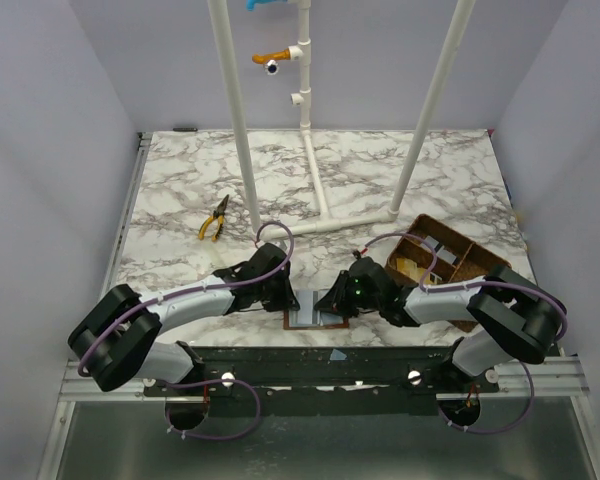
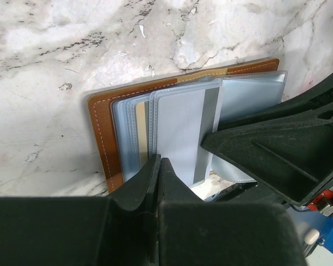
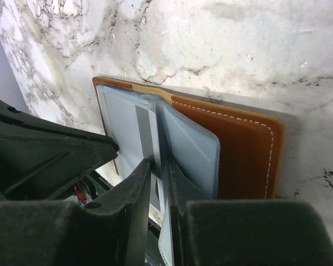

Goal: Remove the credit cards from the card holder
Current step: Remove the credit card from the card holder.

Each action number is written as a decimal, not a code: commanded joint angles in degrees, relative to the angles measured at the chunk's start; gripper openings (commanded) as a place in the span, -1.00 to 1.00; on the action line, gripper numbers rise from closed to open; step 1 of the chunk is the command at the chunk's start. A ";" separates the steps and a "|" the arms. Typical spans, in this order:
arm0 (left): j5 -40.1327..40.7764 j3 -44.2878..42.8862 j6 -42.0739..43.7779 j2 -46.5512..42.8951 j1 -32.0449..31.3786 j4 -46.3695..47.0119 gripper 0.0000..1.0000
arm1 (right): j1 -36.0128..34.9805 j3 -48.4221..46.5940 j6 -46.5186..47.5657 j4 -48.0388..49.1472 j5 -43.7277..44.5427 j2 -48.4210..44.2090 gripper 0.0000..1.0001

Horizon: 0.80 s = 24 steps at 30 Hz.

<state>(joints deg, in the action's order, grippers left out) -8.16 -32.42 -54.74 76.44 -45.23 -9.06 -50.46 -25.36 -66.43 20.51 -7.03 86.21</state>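
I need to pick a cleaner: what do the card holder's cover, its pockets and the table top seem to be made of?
The card holder: tan leather or imitation, matte, grained, pale edge stitching. The pockets: soft blue-grey clear plastic, glossy, seamed edges. The table top: white grey-veined marble look, possibly printed laminate.

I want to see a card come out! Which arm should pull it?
Probably right: the right gripper straddles a clear pocket of the wallet; the left gripper is shut at its edge.
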 commanded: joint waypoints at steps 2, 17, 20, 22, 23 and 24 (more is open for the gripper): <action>2.71 0.32 -0.80 1.89 -0.44 -3.72 -1.00 | 1.27 2.35 -1.05 2.63 -1.52 -1.03 -0.61; 3.02 0.61 -1.80 2.92 -0.46 -4.56 -1.00 | 2.03 4.45 -2.26 8.75 -3.70 -2.11 -0.71; 2.98 0.76 -1.86 2.68 -0.46 -4.47 -1.00 | 2.03 4.45 -2.23 8.92 -3.94 -1.89 -0.74; 2.98 0.84 -1.86 2.66 -0.47 -4.38 -1.00 | 2.03 4.60 -2.47 9.47 -4.29 -1.30 -0.76; 2.95 0.79 -1.86 2.59 -0.47 -4.32 -1.00 | 2.03 4.81 -2.65 9.99 -4.38 -1.09 -0.78; 2.94 0.86 -1.86 2.57 -0.46 -4.25 -1.00 | 2.08 5.00 -2.88 10.69 -4.48 -0.79 -0.78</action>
<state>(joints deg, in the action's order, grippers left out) -8.12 -32.99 -57.14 77.43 -45.39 -9.06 -48.64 -21.32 -68.18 27.07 -9.80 85.06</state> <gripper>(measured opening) 0.009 0.117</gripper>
